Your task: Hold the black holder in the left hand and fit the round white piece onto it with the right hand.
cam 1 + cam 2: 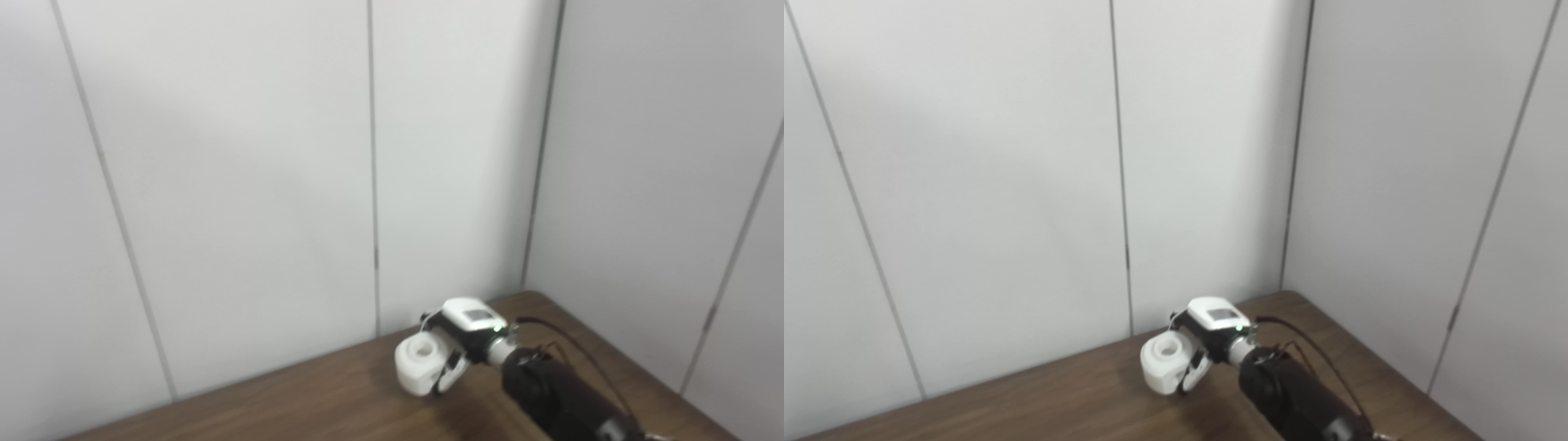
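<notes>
- Right hand (456,343) is raised over the far corner of the wooden bench (306,404), its arm entering from the lower right edge.
- Its fingers (450,370) are curled around the round white piece (419,364), holding it; the piece's central hole faces up toward the camera.
- Piece sits at the left end of the hand, above the bench surface; contact with the bench cannot be told.
- Thin dark cables (569,346) loop beside the black forearm.
- Left hand and black holder are outside both views.
- Pale wall panels (245,184) fill the background.
</notes>
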Motion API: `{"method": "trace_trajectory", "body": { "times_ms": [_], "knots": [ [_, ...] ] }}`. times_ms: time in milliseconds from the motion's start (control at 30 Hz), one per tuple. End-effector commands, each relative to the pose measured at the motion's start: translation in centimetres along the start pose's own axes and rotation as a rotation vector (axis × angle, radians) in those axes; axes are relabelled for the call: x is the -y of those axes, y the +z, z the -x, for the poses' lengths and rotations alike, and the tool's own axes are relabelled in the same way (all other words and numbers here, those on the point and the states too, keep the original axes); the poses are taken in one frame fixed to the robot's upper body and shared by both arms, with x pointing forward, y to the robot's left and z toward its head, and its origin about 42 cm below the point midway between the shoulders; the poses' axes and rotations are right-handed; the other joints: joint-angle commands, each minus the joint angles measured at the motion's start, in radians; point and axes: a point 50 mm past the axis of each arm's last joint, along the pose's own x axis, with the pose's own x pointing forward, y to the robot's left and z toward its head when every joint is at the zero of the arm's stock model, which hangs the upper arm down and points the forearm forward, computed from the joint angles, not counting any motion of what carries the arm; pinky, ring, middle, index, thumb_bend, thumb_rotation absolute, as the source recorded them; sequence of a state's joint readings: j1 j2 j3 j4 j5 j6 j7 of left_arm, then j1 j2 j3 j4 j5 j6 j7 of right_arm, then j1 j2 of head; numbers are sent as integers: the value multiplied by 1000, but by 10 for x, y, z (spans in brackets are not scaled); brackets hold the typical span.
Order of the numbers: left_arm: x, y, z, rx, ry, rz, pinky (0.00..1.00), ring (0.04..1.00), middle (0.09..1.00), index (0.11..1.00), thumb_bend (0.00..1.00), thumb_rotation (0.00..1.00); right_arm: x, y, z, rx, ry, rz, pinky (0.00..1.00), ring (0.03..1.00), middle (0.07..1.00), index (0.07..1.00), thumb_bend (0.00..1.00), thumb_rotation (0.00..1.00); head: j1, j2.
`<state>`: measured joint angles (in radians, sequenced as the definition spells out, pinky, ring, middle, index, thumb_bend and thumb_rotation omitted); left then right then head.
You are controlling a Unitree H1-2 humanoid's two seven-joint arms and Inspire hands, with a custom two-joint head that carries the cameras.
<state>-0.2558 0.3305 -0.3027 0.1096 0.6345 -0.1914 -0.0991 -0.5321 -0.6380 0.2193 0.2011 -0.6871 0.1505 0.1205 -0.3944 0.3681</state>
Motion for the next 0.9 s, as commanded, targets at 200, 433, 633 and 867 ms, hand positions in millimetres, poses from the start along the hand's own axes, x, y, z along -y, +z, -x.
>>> {"method": "trace_trajectory", "body": {
  "times_ms": [200, 433, 633, 867],
  "knots": [
    [-9, 10, -17, 25, 12, -61, 807, 827, 852, 482, 516, 46, 50, 53, 13, 131, -130, -48, 781, 928, 866, 482, 501, 152, 68, 26],
    [-9, 18, -29, 7, 32, -67, 835, 834, 856, 483, 516, 45, 55, 105, 33, 202, -157, -110, 817, 980, 894, 482, 498, 152, 170, 79],
    [-10, 29, -40, -1, 63, -76, 841, 842, 860, 483, 517, 45, 52, 144, 50, 237, -170, -165, 813, 988, 915, 483, 498, 151, 273, 114],
    [-11, 33, -44, 12, 110, -58, 888, 843, 855, 481, 515, 46, 35, 189, 61, 251, -169, -247, 794, 982, 919, 482, 501, 143, 347, 150]
  ]
}}
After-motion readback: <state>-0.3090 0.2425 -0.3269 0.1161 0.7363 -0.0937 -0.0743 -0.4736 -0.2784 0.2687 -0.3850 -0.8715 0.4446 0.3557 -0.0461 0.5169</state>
